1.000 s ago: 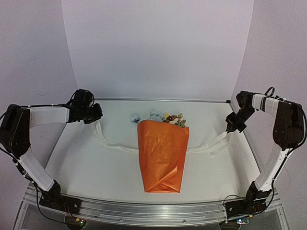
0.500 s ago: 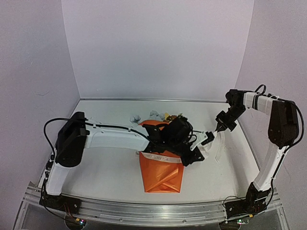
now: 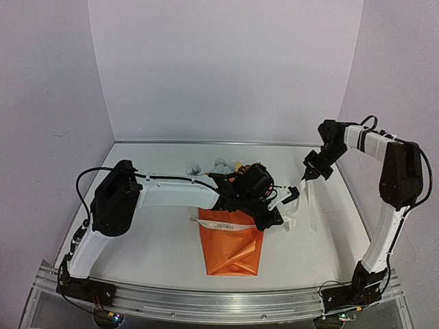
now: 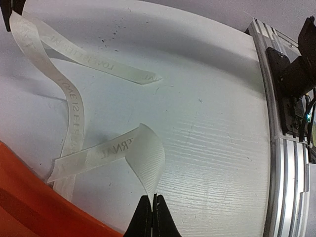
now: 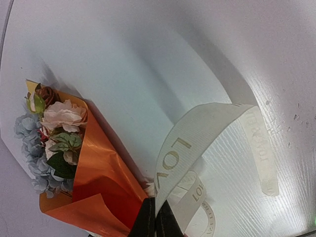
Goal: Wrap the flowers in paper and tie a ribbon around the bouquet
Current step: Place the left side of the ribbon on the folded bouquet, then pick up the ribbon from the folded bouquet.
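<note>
Status: wrapping judged done, tying begun but not finished.

Left side of table: the left arm reached from its base across to the middle, over the upper part of the bouquet. Left pincer: fingers pressed together, clamped on the ribbon near one end. Seen from the wrist, the ribbon rose from the fingertips in a curl and ran back toward the orange edge.

Centre: the bouquet lay flat on the table, wide end away from the arm bases, narrow folded end toward them. The paper was bright orange, glossy and creased, closed into a cone with a fold near the tip. The flowers showed at the wide end: pale blue, white, pink-cream and brown blooms with a few green leaves. One strand of ribbon lay across the front of the cone about halfway down, its dark lettering readable.

Right side: the ribbon looped loosely on the table just beside the cone, translucent white, twisted in places. Right pincer: fingers together, clamped on the ribbon's other part, held up above the table to the right of the bouquet.

Left to do, as judged: cross the two ends, form a knot, draw it tight. No knot was visible. Whether the ribbon also passed beneath the cone could not be told.
</note>
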`<state>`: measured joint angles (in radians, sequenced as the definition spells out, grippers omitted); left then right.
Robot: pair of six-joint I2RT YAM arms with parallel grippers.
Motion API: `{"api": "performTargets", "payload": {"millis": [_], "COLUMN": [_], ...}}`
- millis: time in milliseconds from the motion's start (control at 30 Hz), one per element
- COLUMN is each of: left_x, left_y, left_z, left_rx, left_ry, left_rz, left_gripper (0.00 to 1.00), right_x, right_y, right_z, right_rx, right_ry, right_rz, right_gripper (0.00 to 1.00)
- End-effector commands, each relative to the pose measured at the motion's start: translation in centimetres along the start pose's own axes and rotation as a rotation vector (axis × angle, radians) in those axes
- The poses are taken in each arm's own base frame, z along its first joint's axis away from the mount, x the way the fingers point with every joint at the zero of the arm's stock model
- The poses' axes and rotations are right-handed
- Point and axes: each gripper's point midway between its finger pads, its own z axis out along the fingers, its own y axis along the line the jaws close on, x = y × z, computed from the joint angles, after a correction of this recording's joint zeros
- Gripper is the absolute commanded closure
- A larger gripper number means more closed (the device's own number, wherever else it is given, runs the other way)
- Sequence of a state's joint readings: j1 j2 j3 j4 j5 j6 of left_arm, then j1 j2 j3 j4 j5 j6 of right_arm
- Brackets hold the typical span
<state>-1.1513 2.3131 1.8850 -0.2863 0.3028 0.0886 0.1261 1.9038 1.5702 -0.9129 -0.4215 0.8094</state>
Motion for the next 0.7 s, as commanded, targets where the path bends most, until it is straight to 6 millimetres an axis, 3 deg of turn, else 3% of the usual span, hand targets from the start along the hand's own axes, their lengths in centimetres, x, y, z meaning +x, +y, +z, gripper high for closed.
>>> {"api": "performTargets", "payload": {"millis": [0, 100, 267, 367, 500, 567, 667], "left_x": [-3.4, -3.7, -6.0, -8.3, -9.3, -9.2, -6.2], "left_y": [0.5, 1.5, 2.3, 2.5, 2.3, 2.8, 4.0], "left_z": [-0.3, 0.0, -2.3, -5.6, -10.2, -12.8, -16.2], "left_rx": [-0.026, -0.038, -0.049, -0.049, -0.035, -0.048, -0.089], "left_ry": [-0.081, -0.096, -0.180, -0.265, -0.337, -0.361, -0.347], "left_rz": [0.028, -0.008, -0.059, -0.086, -0.126, -0.156, -0.230], "left_gripper": [0.97, 0.92, 0.63, 0.50, 0.36, 0.33, 0.33], "right_x": [0.3, 0.7, 1.2, 1.1, 1.2, 1.2, 1.3], "right_y": [2.1, 3.1, 4.3, 4.6, 4.7, 4.8, 5.6], "right_z": [-0.9, -1.4, -1.9, -2.0, -2.4, -2.5, -2.9], "right_rx": [-0.037, -0.059, -0.091, -0.104, -0.124, -0.144, -0.205], "right_ry": [0.002, -0.002, -0.013, -0.019, -0.040, -0.055, -0.085], "right_rz": [-0.062, -0.100, -0.151, -0.163, -0.190, -0.208, -0.236], "right_gripper": [1.00, 1.00, 1.00, 1.00, 1.00, 1.00, 1.00]}}
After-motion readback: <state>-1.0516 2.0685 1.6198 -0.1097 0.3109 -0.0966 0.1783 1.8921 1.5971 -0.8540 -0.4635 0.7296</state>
